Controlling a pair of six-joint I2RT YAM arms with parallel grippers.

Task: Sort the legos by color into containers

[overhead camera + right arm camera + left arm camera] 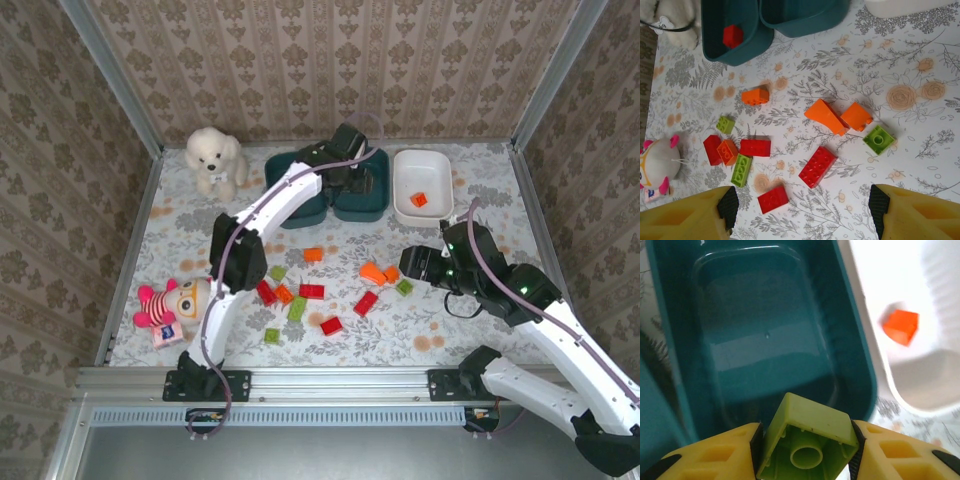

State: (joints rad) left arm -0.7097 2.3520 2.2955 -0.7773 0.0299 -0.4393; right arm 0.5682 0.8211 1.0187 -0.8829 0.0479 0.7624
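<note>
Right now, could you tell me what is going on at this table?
The robot is sorting legos by colour. Its left claw grips a green lego above a teal tub. The white tub beside it holds an orange brick, and the other teal tub holds a red brick. The right claw hangs open above the loose legos scattered on the table.

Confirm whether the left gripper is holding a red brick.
No, the brick clamped in the left gripper is green.
</note>
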